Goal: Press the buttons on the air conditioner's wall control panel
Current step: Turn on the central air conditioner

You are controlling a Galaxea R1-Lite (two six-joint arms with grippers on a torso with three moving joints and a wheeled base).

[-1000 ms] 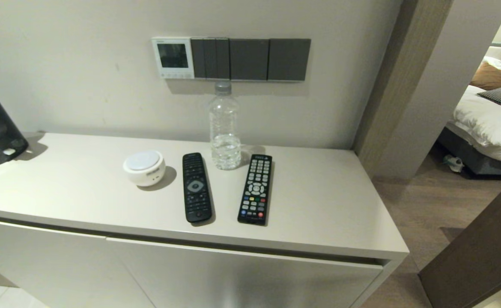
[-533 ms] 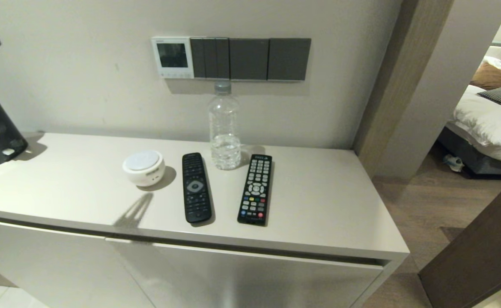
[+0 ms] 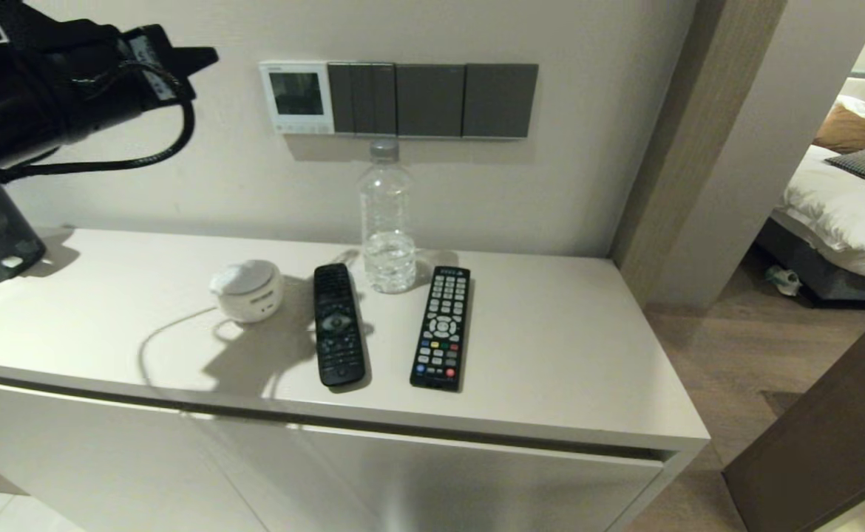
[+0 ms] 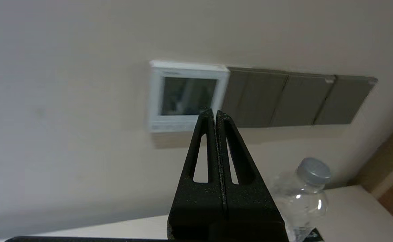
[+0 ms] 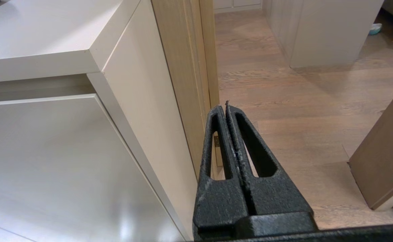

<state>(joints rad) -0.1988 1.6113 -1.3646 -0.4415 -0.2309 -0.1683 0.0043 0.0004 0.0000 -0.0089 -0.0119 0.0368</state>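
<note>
Left claw [image 4: 215, 112] pressed closed, empty, raised short of the wall control panel [image 4: 186, 95]; buttons [image 3: 301, 128] just beyond my tip; risk: straying sideways onto the grey switch plates [image 4: 294, 99]; right claw [image 5: 226, 105] closed, parked beside the worktop [image 5: 42, 50].

The left arm is raised high, level with the air conditioner's wall control panel [image 3: 297, 97] and off to its left, still short of the wall. Its left gripper [image 4: 215, 114] points at the panel's lower edge, fingers pressed flat together (no gap between them). The right gripper [image 5: 226, 107] hangs low, well below and to the right of the panel, fingers likewise closed, holding nothing.
</note>
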